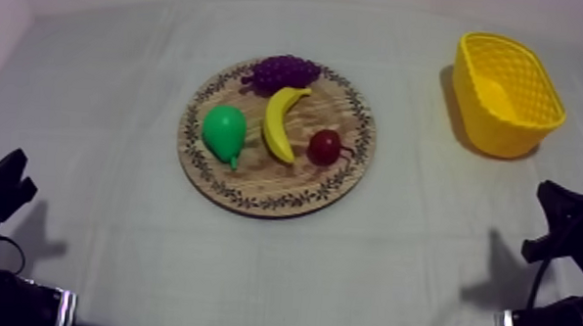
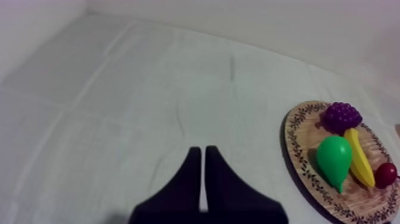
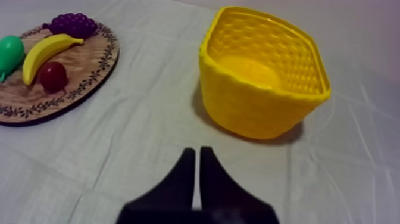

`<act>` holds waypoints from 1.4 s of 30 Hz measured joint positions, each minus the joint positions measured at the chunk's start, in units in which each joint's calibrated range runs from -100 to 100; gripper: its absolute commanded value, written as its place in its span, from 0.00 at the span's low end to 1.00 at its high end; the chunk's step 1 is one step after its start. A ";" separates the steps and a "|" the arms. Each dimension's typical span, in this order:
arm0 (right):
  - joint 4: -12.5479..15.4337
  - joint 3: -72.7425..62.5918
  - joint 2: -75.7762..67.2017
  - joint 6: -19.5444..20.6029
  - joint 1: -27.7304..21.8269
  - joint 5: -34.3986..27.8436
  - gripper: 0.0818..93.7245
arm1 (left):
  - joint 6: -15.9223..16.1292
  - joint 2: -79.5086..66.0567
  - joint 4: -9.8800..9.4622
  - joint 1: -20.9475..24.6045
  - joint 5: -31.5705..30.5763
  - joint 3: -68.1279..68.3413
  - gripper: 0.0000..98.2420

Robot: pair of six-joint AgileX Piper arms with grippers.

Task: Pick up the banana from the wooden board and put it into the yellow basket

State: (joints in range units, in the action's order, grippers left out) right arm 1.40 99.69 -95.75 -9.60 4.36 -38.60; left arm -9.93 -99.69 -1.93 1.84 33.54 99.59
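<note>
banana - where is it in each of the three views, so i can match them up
Top view: banana at the middle of the board, between pear and small red fruit.
Left wrist view: banana just beyond the pear, small red fruit by its near end.
Right wrist view: banana between pear and small red fruit.
Shared landmark: grapes at one banana tip.

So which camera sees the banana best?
The top view: the whole banana lies clear on the wooden board. The left wrist view has the pear hiding part of it; the right wrist view shows it whole, but slanted.
</note>
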 measured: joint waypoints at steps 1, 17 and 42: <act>0.00 0.00 0.00 -0.07 0.00 0.00 0.01 | 0.00 0.00 0.00 0.00 0.00 0.00 0.00; 2.59 -16.02 13.02 -3.46 -2.76 -4.14 0.01 | -0.03 0.00 0.00 0.00 0.00 0.00 0.00; -1.40 -84.59 62.05 -3.41 2.54 -38.36 0.01 | -0.06 0.00 0.00 0.00 0.00 0.00 0.00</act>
State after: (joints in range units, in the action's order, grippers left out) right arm 0.00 15.10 -33.70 -13.01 6.90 -76.96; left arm -9.99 -99.69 -1.93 1.84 33.54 99.59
